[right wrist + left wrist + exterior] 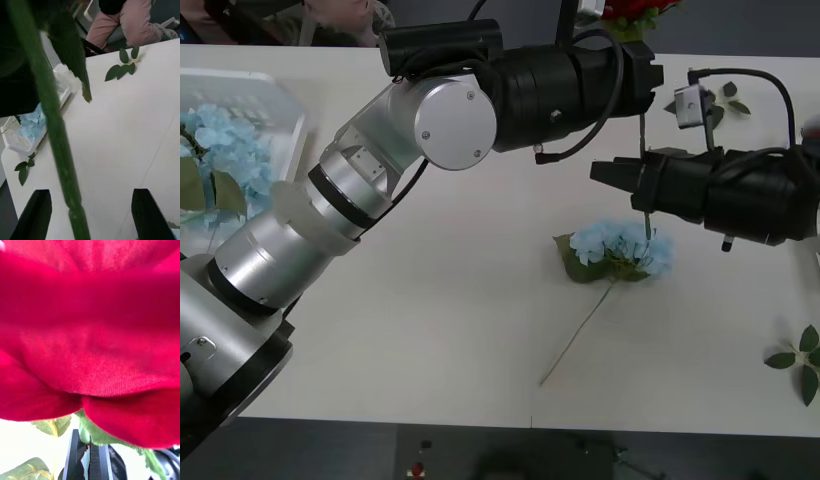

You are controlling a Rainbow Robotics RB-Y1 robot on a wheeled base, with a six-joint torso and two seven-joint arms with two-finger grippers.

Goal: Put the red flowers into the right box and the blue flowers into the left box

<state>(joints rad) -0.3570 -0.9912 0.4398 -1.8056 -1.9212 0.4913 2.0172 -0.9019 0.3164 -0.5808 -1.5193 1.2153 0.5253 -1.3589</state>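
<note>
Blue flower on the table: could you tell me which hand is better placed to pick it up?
Right: the right hand is open near the blue flower; the left hand is shut on a rose.

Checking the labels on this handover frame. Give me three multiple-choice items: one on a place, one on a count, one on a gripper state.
1. Where is the red flower?
A. lying on the table
B. held up by the left gripper
C. in the left box

2. How many blue flowers lie on the bare table?
A. none
B. one
C. three

3. How is the right gripper?
A. open
B. shut on a blue flower
C. shut on a leaf sprig

Answers:
1 B: the left gripper is shut on the stem under the red flower.
2 B: one blue flower lies on the table.
3 A: the fingers of the right gripper stand apart.
</note>
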